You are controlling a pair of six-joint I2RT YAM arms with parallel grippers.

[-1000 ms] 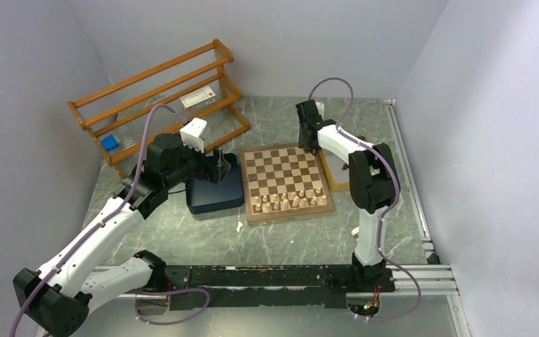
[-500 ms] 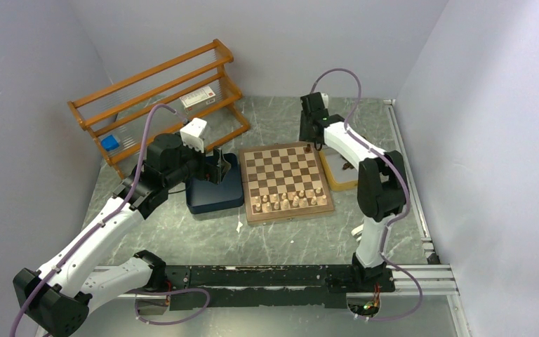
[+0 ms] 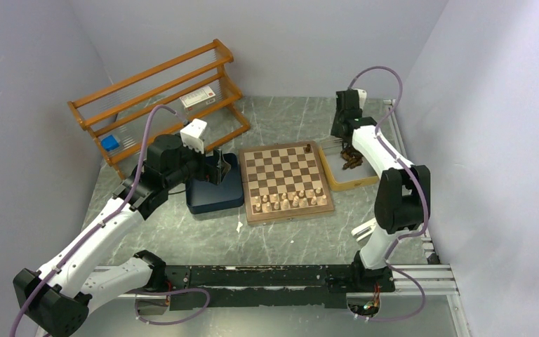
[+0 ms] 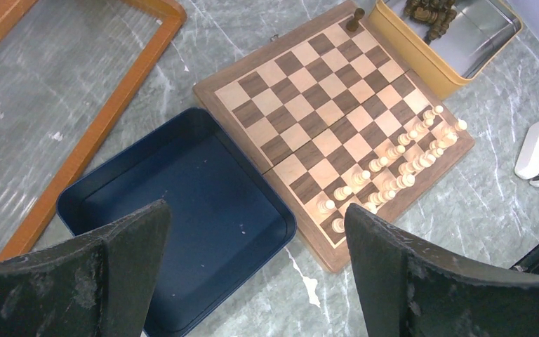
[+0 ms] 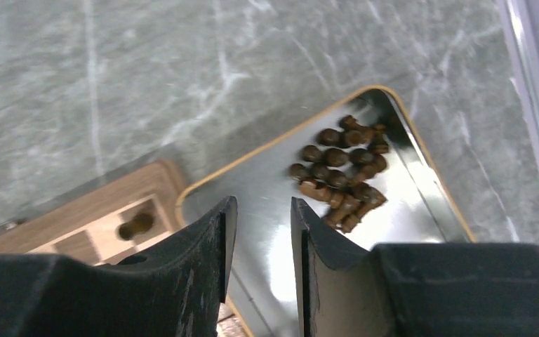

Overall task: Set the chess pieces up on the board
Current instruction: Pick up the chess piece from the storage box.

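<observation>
**A:** Location of the small dark brown turned wooden chess pieces [image 5: 340, 179]?

**B:** Nearly all are heaped toward the far end of the yellow-rimmed metal tray [image 5: 414, 210]. The tray sits just beside the right edge of the square wooden chessboard [image 3: 281, 168]. One dark piece [image 5: 135, 225] stands upright on the board's far right corner square. Pale cream wooden chessmen [image 3: 291, 200] fill the two near rows.

**A:** Claws?

**B:** The right claw [image 5: 261, 203] hangs over the tray, between the board's corner and the heap. Its fingers are a narrow gap apart with nothing between them. The left claw [image 4: 256, 232] is spread wide and empty above the dark blue square tray [image 4: 182, 196], off the board's left edge on the grey marbled surface [image 3: 288, 239].

**A:** Step in hand?

**B:** Judged: fetching the next dark piece. The far rows are barely begun.

**A:** How to do it well?

**B:** The heap looks tangled, with some pieces on their sides and most touching.
- Widen the gap before descending.
- Choose a piece at the fringe nearest the claw, not one from the middle.
- Set the fingers across its narrow stem and come straight down.

Risks are closing on two pieces at once, or skidding a round piece across the smooth metal. Lower the piece from above onto the square beside the standing one, so that one isn't knocked over.
</observation>
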